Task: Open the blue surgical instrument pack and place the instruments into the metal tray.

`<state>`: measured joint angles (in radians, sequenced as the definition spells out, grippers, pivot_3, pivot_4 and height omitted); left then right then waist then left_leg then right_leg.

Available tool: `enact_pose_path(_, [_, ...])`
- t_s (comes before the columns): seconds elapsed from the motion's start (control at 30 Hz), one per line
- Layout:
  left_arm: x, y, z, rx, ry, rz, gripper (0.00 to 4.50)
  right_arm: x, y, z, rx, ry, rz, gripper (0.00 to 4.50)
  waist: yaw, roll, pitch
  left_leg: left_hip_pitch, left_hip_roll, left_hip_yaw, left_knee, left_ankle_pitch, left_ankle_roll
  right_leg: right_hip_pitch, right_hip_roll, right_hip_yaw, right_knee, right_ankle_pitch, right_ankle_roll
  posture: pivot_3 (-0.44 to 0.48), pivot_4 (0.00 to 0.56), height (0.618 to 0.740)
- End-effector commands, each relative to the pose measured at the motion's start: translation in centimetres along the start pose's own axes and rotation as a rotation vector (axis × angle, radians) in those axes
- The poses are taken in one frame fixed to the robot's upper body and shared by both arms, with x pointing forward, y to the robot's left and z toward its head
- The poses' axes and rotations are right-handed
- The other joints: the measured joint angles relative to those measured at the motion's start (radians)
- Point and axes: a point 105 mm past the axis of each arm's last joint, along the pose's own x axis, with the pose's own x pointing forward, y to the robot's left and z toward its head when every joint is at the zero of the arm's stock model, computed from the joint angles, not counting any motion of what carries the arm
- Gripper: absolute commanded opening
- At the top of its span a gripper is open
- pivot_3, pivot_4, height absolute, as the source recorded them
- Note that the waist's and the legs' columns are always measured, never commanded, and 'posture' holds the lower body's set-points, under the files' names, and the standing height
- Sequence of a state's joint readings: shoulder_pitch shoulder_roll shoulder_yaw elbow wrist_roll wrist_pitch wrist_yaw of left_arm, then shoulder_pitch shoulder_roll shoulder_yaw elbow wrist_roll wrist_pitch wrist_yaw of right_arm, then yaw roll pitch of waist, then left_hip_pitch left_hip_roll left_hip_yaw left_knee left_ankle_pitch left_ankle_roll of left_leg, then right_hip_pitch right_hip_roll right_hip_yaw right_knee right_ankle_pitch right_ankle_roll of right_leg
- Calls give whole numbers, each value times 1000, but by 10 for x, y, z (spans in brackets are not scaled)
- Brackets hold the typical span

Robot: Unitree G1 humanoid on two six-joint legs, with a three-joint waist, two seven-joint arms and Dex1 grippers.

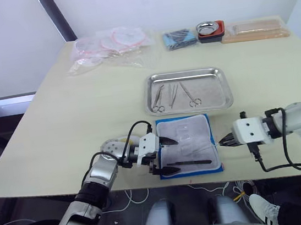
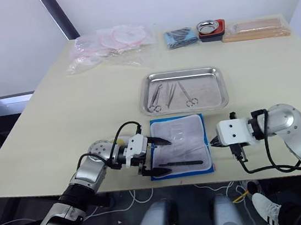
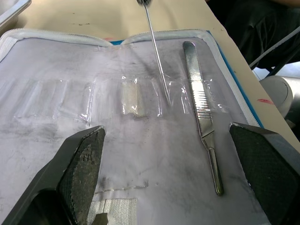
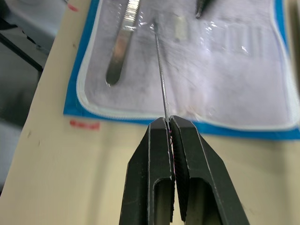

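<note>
Pack open — grey lining up.

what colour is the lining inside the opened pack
Pale grey-white with clear plastic pockets, edged in bright blue; the pack lining shows best in the left wrist view.

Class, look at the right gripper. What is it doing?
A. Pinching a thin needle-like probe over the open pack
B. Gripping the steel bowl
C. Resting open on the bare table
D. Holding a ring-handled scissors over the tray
A: the right gripper has its jaws shut on a thin probe reaching over the open pack.
</note>
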<state>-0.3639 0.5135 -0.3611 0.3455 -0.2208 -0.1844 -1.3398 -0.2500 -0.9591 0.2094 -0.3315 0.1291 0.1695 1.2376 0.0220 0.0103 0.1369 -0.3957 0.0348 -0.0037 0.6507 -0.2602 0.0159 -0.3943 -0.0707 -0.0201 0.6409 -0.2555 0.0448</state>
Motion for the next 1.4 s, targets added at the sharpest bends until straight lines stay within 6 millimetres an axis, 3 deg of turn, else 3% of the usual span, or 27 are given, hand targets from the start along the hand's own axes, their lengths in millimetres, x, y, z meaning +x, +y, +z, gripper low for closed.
enact_pose_path(0.03, [-2,-25,-65,-220,210,-2,4500,-20,-4,7,-48,13,-33,79,0,0,0,0,0,0,0,0,0,0,0,-1,0,0,0,0,150,740])
enact_pose_path(0.33, [1,-23,-65,-221,204,3,4500,-48,-6,3,-4,12,-60,79,2,0,0,0,0,0,0,0,0,0,-2,-2,0,0,0,0,150,740])
enact_pose_path(0.57, [2,-28,-66,-227,202,-7,4500,-53,-33,16,108,-133,-230,79,3,1,0,-1,0,-1,-1,0,0,0,-3,-4,-1,0,0,0,150,740])
enact_pose_path(0.93, [5,-30,-66,-239,191,5,4500,-26,-82,8,462,-249,-523,79,9,2,0,-1,1,-1,-1,0,0,0,-3,-7,-1,0,0,0,150,740])
enact_pose_path(1.4, [3,-30,-65,-231,197,0,4500,18,-142,-19,907,-216,-873,79,4,7,-3,-1,1,-3,-1,3,5,0,-2,-8,0,0,0,0,150,740])
